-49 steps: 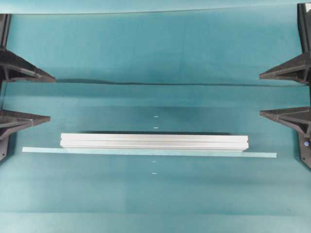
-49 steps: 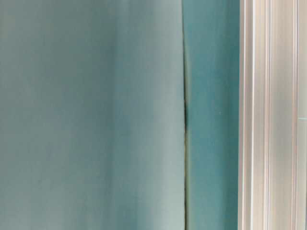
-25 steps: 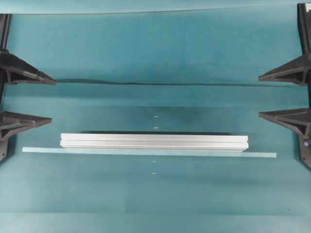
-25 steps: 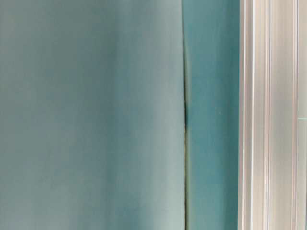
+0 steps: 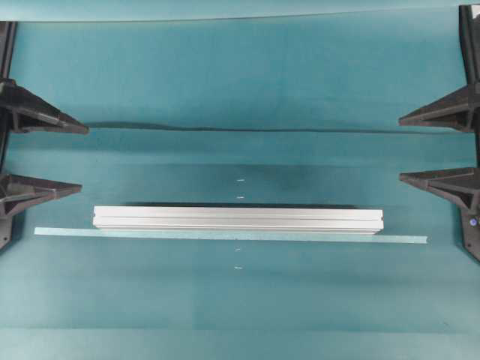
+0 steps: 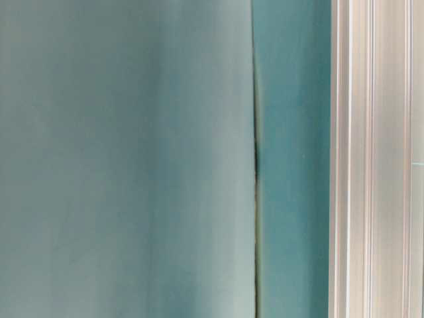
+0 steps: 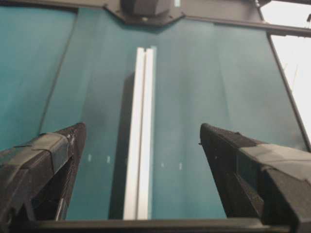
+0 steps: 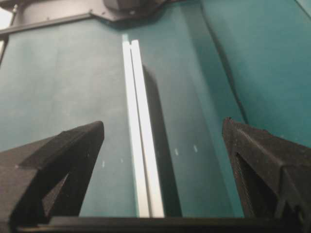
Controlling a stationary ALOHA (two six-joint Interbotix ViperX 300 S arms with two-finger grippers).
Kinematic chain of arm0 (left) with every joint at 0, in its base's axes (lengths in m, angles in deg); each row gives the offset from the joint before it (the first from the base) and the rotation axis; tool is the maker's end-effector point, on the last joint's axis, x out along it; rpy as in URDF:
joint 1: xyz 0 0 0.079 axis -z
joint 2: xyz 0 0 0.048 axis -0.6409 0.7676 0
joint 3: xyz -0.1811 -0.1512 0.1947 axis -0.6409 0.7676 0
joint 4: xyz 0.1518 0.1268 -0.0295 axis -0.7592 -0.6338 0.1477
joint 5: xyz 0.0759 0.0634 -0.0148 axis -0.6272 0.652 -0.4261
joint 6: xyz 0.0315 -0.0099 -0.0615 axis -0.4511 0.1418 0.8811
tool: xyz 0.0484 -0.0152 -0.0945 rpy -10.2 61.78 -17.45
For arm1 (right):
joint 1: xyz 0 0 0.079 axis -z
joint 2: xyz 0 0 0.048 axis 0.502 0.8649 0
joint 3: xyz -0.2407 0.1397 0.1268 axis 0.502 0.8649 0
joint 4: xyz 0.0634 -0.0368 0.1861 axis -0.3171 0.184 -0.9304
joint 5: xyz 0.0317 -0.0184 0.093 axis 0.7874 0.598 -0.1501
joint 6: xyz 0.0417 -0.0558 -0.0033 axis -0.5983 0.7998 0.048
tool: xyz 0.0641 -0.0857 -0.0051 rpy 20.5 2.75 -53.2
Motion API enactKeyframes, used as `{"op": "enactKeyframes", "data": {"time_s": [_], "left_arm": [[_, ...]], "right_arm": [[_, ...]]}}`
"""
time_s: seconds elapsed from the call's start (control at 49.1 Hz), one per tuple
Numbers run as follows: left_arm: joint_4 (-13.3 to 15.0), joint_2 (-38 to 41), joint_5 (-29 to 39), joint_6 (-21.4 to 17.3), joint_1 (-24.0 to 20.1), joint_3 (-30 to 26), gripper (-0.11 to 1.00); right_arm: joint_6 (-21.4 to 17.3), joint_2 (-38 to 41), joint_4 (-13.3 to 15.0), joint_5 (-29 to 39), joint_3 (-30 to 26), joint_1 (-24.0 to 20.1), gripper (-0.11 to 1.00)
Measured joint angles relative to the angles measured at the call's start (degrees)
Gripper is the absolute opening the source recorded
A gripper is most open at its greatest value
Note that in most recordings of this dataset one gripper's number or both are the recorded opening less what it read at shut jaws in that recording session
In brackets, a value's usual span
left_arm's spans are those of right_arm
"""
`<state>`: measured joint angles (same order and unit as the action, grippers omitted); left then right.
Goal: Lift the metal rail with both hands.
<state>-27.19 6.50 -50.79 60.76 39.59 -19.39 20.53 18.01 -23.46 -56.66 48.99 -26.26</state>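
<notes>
Silver metal rail (image 5: 238, 219) lies flat mid-table on teal cloth (image 5: 240, 82), just beside pale tape strip (image 5: 230, 236) — untouched. Left gripper (image 5: 41, 157) and right gripper (image 5: 439, 147) stand well apart from it, fingers spread wide.

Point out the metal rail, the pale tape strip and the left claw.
metal rail (image 5: 238, 218): overhead view, middle of its top face.
pale tape strip (image 5: 405, 239): overhead view, its bare right end.
left claw (image 5: 78, 159): overhead view, midway between its open fingertips.
</notes>
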Motion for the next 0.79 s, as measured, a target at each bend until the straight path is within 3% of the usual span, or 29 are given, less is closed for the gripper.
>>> {"op": "enactKeyframes", "data": {"time_s": [0.55, 0.794], "left_arm": [[-0.09, 0.09, 0.00, 0.09, 0.09, 0.88, 0.97], [0.00, 0.18, -0.09, 0.62, 0.09, 4.48, 0.97]], "right_arm": [[0.00, -0.09, 0.00, 0.09, 0.53, 0.09, 0.98], [0.00, -0.09, -0.09, 0.00, 1.85, 0.09, 0.98]]}}
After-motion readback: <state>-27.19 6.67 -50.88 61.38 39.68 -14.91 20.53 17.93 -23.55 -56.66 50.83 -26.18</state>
